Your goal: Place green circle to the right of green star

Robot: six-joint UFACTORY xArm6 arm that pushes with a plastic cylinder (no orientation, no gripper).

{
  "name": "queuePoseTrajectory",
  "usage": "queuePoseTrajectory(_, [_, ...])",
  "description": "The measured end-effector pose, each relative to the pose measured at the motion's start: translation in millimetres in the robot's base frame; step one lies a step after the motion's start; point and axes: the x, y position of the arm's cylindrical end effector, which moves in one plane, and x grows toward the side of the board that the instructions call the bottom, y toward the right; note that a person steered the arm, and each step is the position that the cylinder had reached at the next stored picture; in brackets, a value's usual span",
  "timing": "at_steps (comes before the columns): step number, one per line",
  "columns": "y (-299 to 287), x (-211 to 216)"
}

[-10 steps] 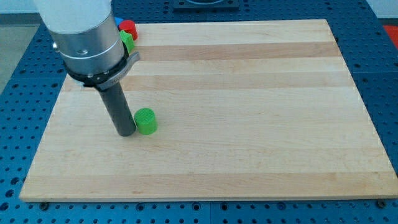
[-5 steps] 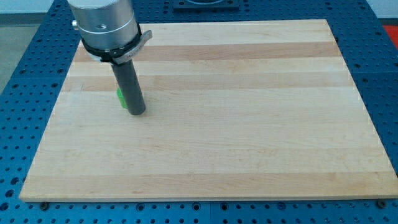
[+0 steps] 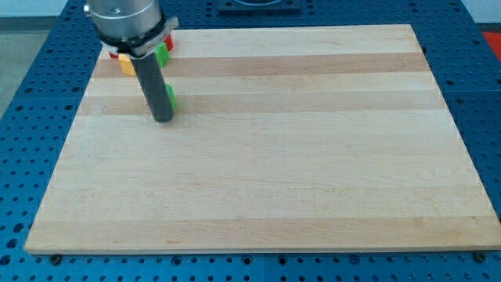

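Green circle (image 3: 171, 97) one, touching my tip (image 3: 163, 120); no pincer visible.

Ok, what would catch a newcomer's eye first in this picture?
The dark rod coming down at the view's upper left onto the pale wooden board, my tip resting there. A green circle block peeks out just right of the rod, mostly hidden. Yellow, red and green blocks cluster behind, at the top-left corner.

1. No text, label, brand, number or sign can be read anywhere in the camera view.
2. The wooden board (image 3: 313, 157) bears only its grain.
3. The blue perforated table (image 3: 477, 94) around it carries only rows of holes, no markings.
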Motion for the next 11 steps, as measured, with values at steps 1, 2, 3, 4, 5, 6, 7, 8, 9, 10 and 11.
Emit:
queuePoseTrajectory(1, [0.0, -35.6])
queuePoseTrajectory(2, [0.0, -26.8])
queuePoseTrajectory(3, [-7.4, -19.4])
queuePoseTrajectory(4, [-22.0, -29.2])
queuePoseTrajectory(5, [-63.3, -18.3])
queuePoseTrajectory(6, [-65.0, -24.5])
queuePoseTrajectory(7, [-29.4, -43.6])
queuePoseTrajectory(8, [-14.8, -80.8])
queuePoseTrajectory(9, [-7.4, -92.4])
queuePoseTrajectory(10, [23.9, -69.4])
queuePoseTrajectory(11, [77.1, -68.3])
